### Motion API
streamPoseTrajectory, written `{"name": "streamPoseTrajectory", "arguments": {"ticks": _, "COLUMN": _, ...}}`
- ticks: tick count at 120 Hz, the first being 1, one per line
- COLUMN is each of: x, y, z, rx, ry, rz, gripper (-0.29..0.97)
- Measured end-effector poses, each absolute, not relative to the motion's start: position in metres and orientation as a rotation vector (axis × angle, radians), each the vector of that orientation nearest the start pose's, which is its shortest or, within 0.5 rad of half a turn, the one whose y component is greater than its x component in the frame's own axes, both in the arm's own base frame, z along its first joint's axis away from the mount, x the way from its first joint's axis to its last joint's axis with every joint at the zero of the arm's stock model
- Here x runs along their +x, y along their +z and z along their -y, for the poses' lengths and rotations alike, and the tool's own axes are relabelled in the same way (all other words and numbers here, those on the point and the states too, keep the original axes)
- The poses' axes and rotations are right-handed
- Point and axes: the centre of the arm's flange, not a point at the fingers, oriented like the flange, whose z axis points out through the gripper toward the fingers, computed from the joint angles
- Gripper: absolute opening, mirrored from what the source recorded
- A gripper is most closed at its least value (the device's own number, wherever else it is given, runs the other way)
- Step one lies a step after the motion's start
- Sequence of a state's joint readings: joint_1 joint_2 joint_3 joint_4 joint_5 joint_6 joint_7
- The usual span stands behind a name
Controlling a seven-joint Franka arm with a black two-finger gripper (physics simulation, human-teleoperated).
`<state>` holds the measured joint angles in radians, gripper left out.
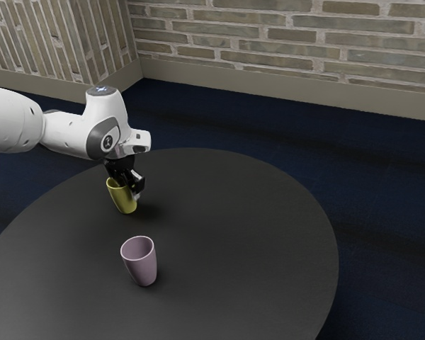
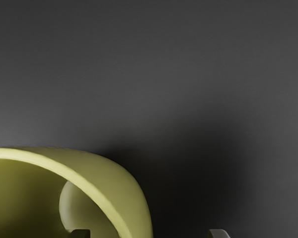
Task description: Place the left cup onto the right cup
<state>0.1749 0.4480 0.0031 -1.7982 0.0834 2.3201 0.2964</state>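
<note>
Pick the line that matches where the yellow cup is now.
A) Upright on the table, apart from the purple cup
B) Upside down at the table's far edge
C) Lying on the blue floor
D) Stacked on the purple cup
A: the yellow cup stands upright on the table, its rim between the hand's open fingers, while the purple cup stands alone, mouth up and with nothing on it, elsewhere on the table.
</note>
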Motion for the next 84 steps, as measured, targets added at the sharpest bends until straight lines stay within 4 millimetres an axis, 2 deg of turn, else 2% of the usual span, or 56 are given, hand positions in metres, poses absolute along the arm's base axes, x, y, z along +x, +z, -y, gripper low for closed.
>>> {"name": "streamPoseTrajectory", "arguments": {"ticks": 38, "x": 0.648, "y": 0.297, "z": -0.118, "rx": -3.059, "ry": -0.076, "rz": -0.258, "gripper": 0.18}}
{"name": "streamPoseTrajectory", "arguments": {"ticks": 84, "x": 0.648, "y": 0.295, "z": -0.118, "rx": -3.065, "ry": -0.079, "rz": -0.251, "gripper": 0.05}}
